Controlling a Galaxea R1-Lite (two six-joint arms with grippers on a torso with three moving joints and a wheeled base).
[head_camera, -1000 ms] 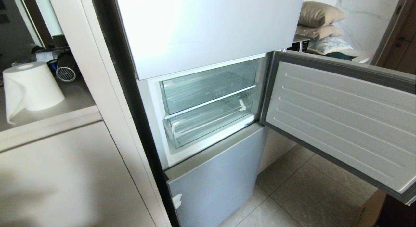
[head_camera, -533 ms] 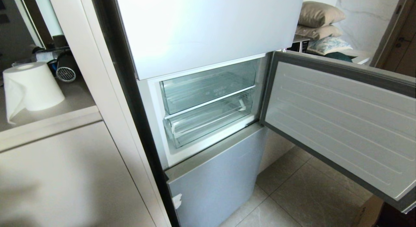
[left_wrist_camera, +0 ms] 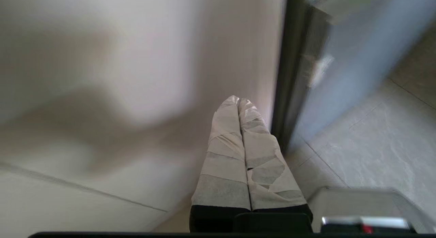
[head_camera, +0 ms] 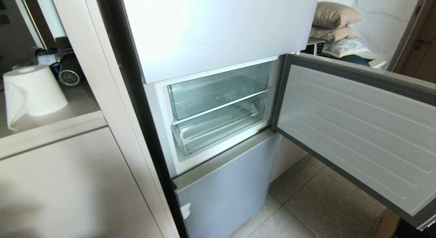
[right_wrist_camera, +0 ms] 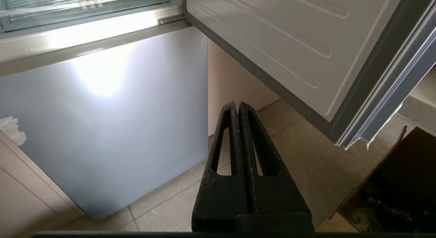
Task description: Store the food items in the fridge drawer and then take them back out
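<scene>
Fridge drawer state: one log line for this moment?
middle fridge door: open | clear plastic fridge drawer: pushed in, no food seen | left gripper: shut, empty | right gripper: shut, empty

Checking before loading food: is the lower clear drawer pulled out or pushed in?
Pushed in: the lower clear plastic fridge drawer sits flush inside the white compartment frame.

Paper roll [head_camera: 34, 91], stacked pillows [head_camera: 335, 25]

Open fridge door [head_camera: 357, 129] cropped right.
</scene>
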